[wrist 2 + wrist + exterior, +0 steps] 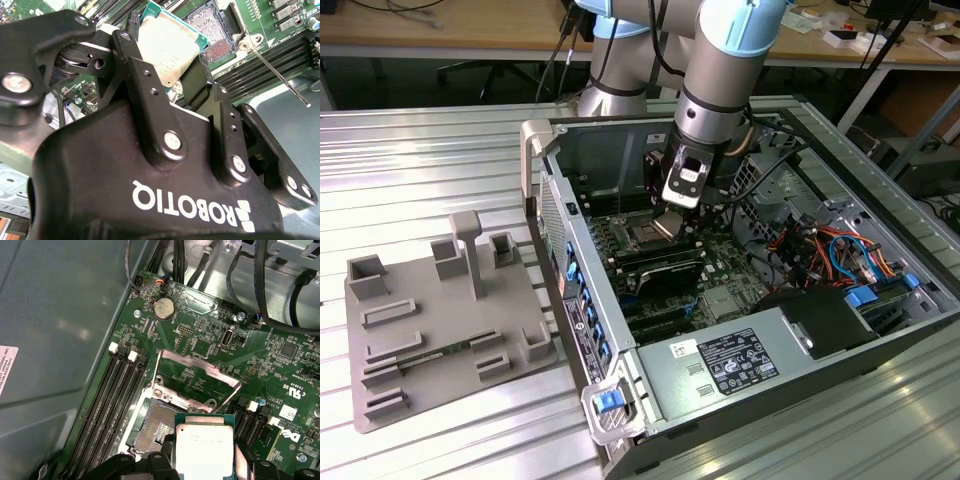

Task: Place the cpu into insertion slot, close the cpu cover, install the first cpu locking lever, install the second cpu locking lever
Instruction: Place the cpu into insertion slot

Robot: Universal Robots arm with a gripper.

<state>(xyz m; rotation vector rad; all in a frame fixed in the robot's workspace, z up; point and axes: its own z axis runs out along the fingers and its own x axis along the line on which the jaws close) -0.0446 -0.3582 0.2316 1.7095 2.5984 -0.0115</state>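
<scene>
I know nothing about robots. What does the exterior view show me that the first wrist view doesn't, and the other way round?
Exterior view: the whole open computer case on a ribbed metal table, the arm reaching into it, and a grey fixture plate on the exterior view's left.
First wrist view: a close look at the cpu cover raised open, the insertion slot bare, and a round coin battery.
Both: the green motherboard and the gripper holding the cpu close to the slot.
</scene>
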